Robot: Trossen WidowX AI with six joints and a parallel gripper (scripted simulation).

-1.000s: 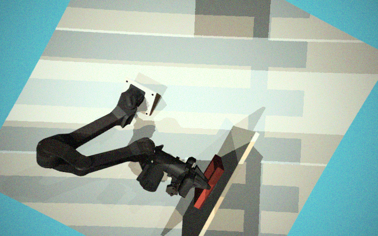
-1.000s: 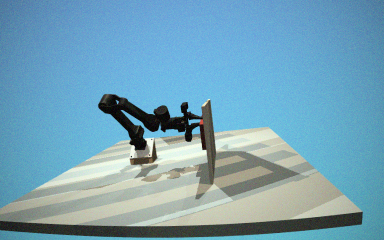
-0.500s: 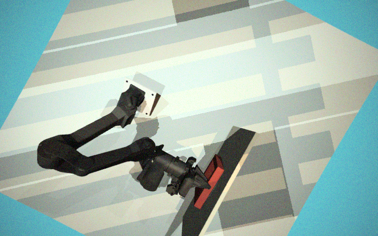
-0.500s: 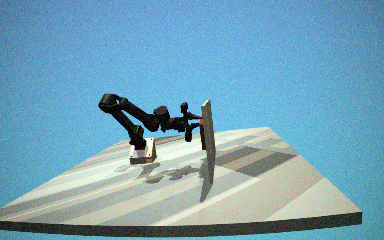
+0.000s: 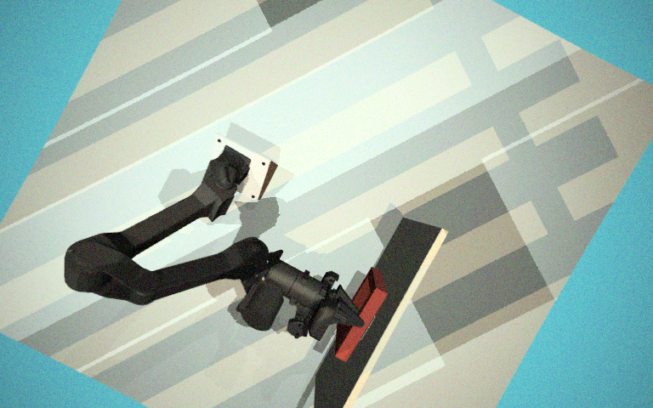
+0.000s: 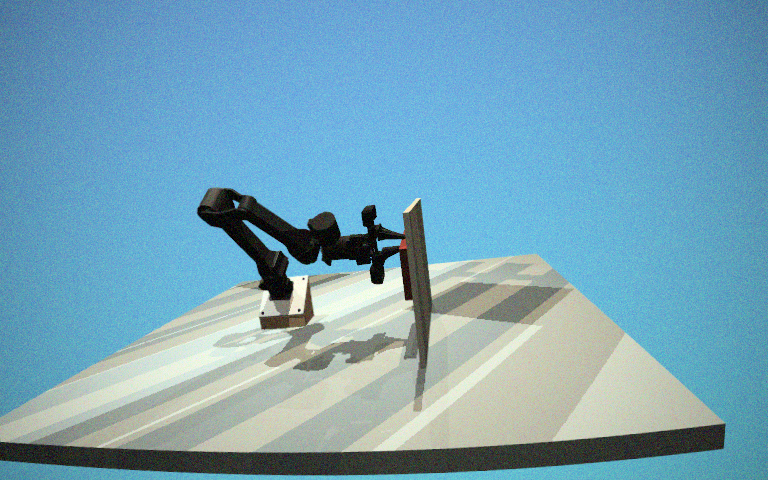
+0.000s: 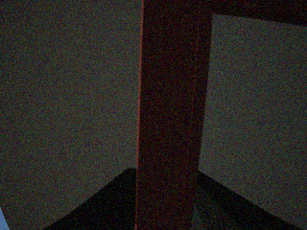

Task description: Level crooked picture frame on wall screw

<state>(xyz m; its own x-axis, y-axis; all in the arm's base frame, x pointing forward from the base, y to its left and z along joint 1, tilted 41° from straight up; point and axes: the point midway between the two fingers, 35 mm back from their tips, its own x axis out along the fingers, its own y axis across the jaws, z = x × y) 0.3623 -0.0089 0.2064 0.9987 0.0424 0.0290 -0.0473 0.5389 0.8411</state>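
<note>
A big flat floor (image 5: pixel 308 183) (image 6: pixel 498 390) has slanting stripes of gray, tan and white. Its thick edge looks dark. Blue is all around it. Dark shadow shapes lie across the stripes.

From up here, one view looks steeply down on the whole arm (image 5: pixel 187 269) (image 6: pixel 271 226) — the other stands back, near table height, seeing the wall panel (image 5: pixel 404 269) (image 6: pixel 417 266) edge-on, right of centre. The wrist view faces the red frame (image 5: pixel 361 325) (image 6: pixel 405 271) (image 7: pixel 168 105) very closely; all three share it.
</note>
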